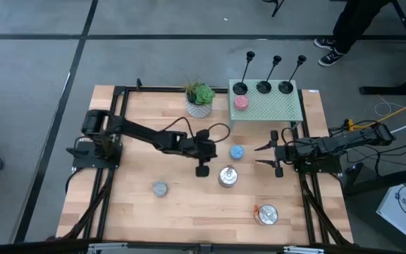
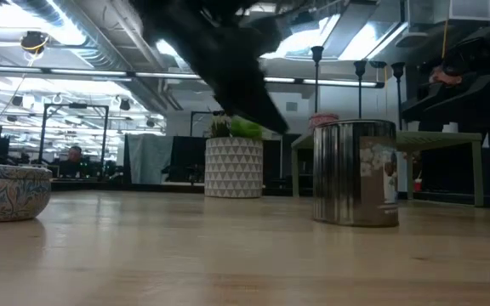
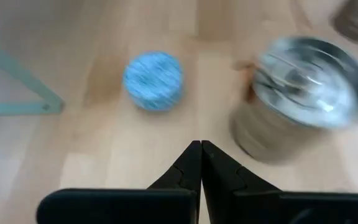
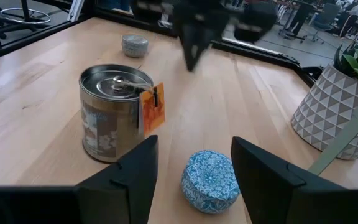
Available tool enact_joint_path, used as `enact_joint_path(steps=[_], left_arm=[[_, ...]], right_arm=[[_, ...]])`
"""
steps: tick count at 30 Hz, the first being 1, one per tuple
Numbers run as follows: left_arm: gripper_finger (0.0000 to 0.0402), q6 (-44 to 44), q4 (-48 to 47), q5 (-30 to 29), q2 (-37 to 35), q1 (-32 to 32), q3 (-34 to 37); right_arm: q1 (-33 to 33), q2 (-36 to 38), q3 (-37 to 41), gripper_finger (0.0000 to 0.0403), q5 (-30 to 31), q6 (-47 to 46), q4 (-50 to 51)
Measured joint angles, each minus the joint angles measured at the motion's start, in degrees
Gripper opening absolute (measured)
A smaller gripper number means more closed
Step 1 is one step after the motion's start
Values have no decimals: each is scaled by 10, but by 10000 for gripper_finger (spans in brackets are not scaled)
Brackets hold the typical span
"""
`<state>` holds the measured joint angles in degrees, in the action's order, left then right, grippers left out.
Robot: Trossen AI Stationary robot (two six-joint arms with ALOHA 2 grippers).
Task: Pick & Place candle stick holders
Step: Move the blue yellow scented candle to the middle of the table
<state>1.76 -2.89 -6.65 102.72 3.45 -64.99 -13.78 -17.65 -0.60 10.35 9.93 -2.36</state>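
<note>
Three black candle stick holders (image 1: 263,86) stand upright on their round bases in a row on a green perforated stand (image 1: 277,109) at the table's far right; their stems also show in the low view (image 2: 317,76). My left gripper (image 1: 216,152) is shut, hovering mid-table and pointing slantwise down between a blue candle (image 3: 153,81) and a silver tin (image 3: 303,93). It shows blurred in the low view (image 2: 266,119). My right gripper (image 4: 194,142) is open at the table's right side, pointing toward the blue candle (image 4: 210,180), with nothing between its fingers.
A pink candle (image 1: 241,102) sits on the stand in front of the left holder. A potted plant (image 1: 200,99) stands at the far middle. A grey candle (image 1: 160,188) and a second tin (image 1: 266,214) lie toward the near edge.
</note>
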Motion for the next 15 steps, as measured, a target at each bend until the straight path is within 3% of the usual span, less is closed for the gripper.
enact_joint_path(steps=[6,11,15], left_arm=[[2,28,-182,0,-87,45,-1],[2,163,-336,-6,-141,85,-1],[2,310,-453,88,-157,113,-1]], right_arm=[[0,0,0,204,0,0,0],[0,0,0,204,0,0,0],[0,0,0,204,0,0,0]])
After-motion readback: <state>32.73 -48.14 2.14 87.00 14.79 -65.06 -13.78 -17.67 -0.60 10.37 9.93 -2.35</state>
